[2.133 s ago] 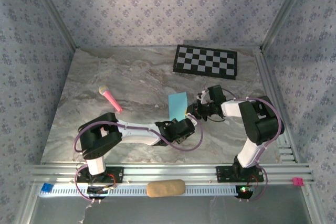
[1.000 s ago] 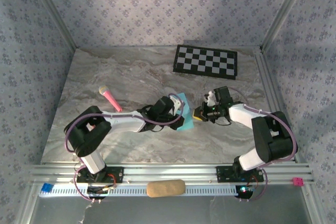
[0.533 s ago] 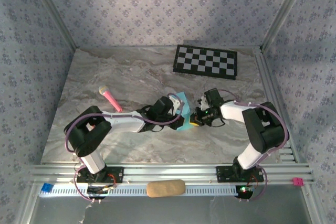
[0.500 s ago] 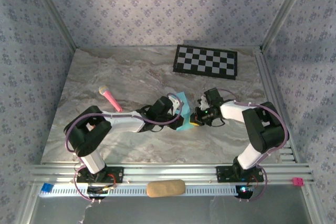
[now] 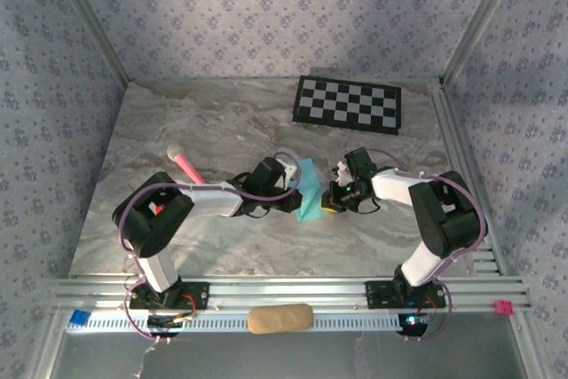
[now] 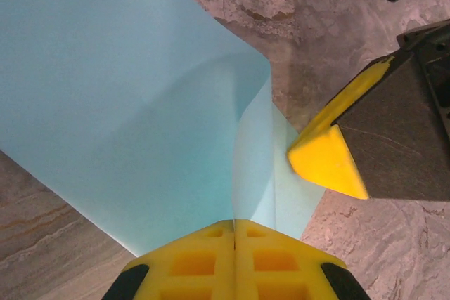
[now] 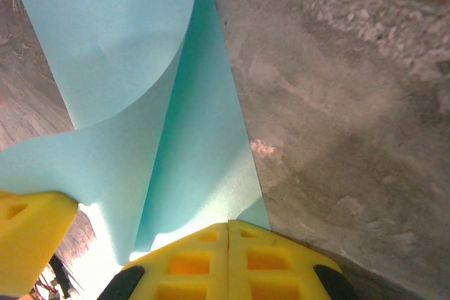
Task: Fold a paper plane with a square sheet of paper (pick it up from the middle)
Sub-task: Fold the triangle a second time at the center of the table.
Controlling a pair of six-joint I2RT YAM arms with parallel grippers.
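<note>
One curled square sheet of paper [image 5: 309,191] is held at mid-bench [image 5: 177,113]. Wrist views show what overhead blurs: the left gripper [image 6: 234,227] and right gripper [image 7: 228,228] are each clamped on it. Overhead, one pink marker [image 5: 187,167], one checkerboard mat [image 5: 348,104].

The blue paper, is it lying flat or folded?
Partly folded: the blue paper curls over itself in a soft bend, pinched by the left gripper and right gripper.

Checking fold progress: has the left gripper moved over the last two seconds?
Yes. The left gripper, shut on the square sheet of paper, has shifted away from the arm bases and leftward, closer to the pink marker pen.
</note>
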